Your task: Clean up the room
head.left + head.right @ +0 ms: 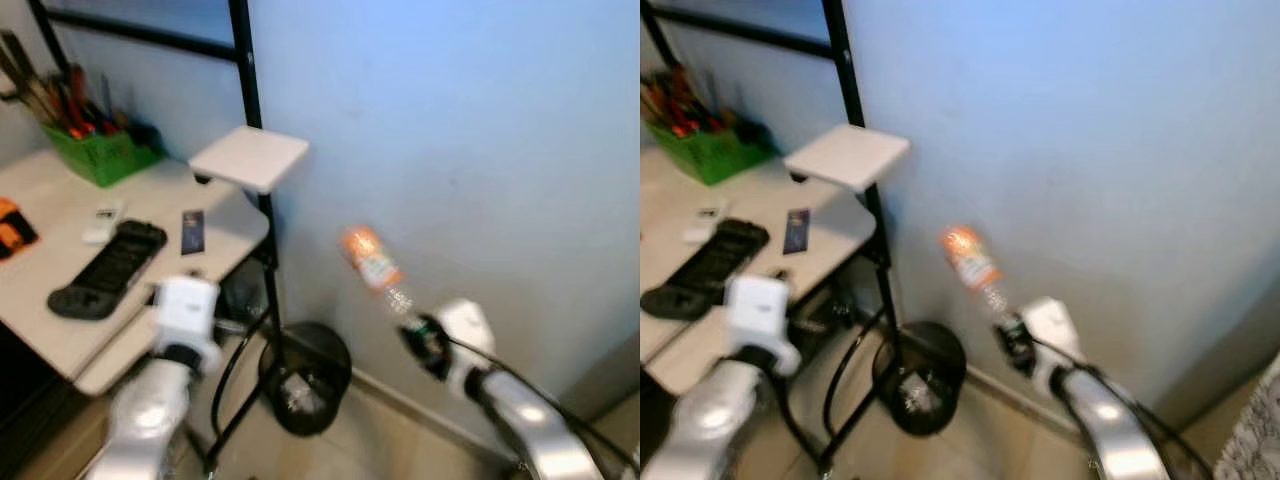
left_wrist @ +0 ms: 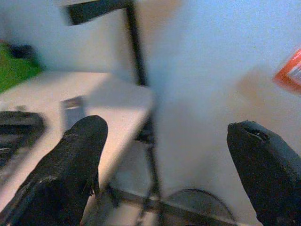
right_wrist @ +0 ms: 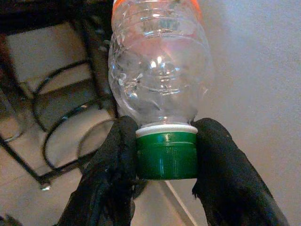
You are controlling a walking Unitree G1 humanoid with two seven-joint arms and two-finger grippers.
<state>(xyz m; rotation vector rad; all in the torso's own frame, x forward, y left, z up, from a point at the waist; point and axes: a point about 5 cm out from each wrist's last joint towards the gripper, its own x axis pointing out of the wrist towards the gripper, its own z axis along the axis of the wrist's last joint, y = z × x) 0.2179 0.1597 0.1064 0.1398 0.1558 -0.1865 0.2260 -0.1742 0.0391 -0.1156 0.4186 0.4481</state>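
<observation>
The right gripper (image 3: 165,162) was closed on the green cap of an empty plastic bottle (image 1: 372,258), held up near the wall and not yet over the black bin (image 1: 305,375), while the left gripper (image 2: 164,155) was wide open and empty, so dropping seemed left.

Clear bottle (image 3: 157,77), green cap (image 3: 166,154), orange label (image 1: 368,256)
</observation>
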